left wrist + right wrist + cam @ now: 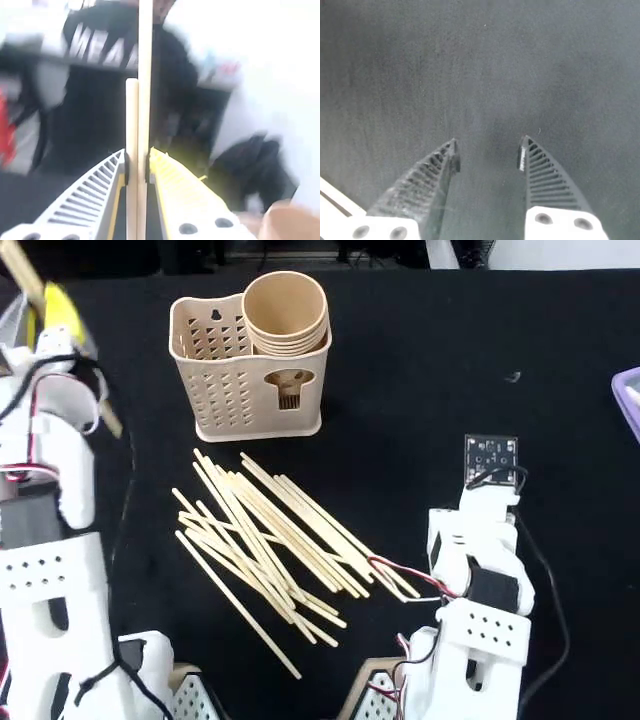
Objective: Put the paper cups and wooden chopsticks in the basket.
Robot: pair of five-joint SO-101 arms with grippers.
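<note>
A beige slotted basket [215, 380] stands at the back of the black table, with a stack of paper cups [286, 310] in its right compartment. Several wooden chopsticks [270, 540] lie in a loose pile in front of it. At the far left, raised off the table, my left gripper [137, 156] is shut on two chopsticks [144, 75] that stand up between its fingers; in the high view they show as a slanted stick [108, 415] by the yellow finger [62, 308]. My right gripper [487, 155] is open over bare black tabletop at the right.
A purple container edge [628, 395] sits at the far right. Red and white cables [400, 575] from the right arm run close to the pile's right end. Open black table lies between the basket and the right arm.
</note>
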